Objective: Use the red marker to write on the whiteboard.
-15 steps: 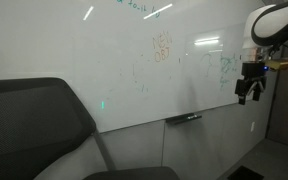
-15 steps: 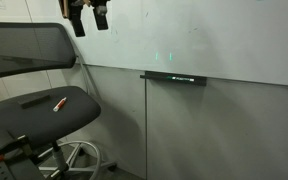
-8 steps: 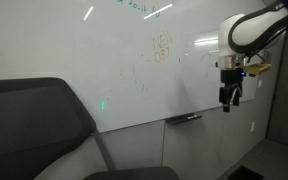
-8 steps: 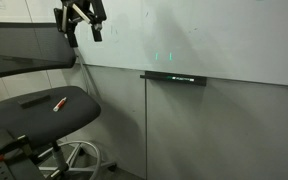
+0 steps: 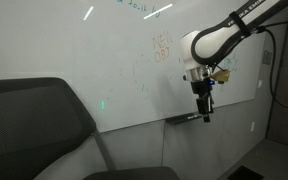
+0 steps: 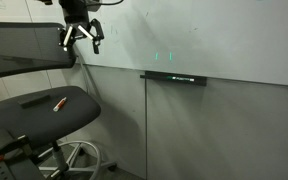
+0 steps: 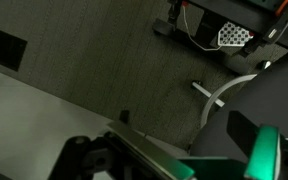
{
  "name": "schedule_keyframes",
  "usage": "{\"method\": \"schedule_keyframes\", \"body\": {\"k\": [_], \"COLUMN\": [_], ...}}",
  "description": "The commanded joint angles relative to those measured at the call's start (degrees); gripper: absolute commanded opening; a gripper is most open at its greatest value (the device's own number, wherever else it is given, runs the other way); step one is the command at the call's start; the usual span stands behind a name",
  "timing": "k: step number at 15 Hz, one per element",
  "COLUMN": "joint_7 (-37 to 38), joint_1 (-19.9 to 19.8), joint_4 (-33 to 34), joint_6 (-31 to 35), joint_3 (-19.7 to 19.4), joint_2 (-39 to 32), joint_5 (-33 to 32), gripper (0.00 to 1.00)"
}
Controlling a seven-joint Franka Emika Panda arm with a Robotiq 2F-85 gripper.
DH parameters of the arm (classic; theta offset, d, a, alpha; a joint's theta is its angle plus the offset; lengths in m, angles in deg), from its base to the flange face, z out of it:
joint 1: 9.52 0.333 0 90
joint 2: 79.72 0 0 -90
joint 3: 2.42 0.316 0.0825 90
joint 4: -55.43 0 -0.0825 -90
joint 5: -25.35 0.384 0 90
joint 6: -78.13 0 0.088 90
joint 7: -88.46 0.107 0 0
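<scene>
We see the whiteboard (image 5: 104, 50) covering most of the wall; it is glossy, with faint orange and green scribbles, and in an exterior view (image 6: 214, 30) it ends above a grey lower wall. A dark office chair (image 6: 44, 105) stands in front of it, and its backrest (image 5: 34, 120) fills the near corner in an exterior view. The white robot arm (image 5: 229, 30) bends down before the board. Its gripper (image 6: 81, 40) points downward with the fingers spread wide apart and nothing between them; we also see it in an exterior view (image 5: 205, 113). A dark tray (image 6: 172, 77) sits under the board's lower edge. The red marker (image 6: 59, 103) lies on the chair seat, below the gripper and well apart from it.
</scene>
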Motion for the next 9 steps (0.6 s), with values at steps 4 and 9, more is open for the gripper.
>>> {"method": "schedule_keyframes", "body": {"k": [4,9], "joint_7": [-7.2,-8.2], "joint_1": [4.5,8.5], "joint_4": [11.0,19.3], "joint_6": [-6.8,-12.2], "joint_3": [3.3,5.9], "joint_2": [-14.7,-26.3], "joint_5": [-2.3,-6.5], "gripper": [1.00,1.00]}}
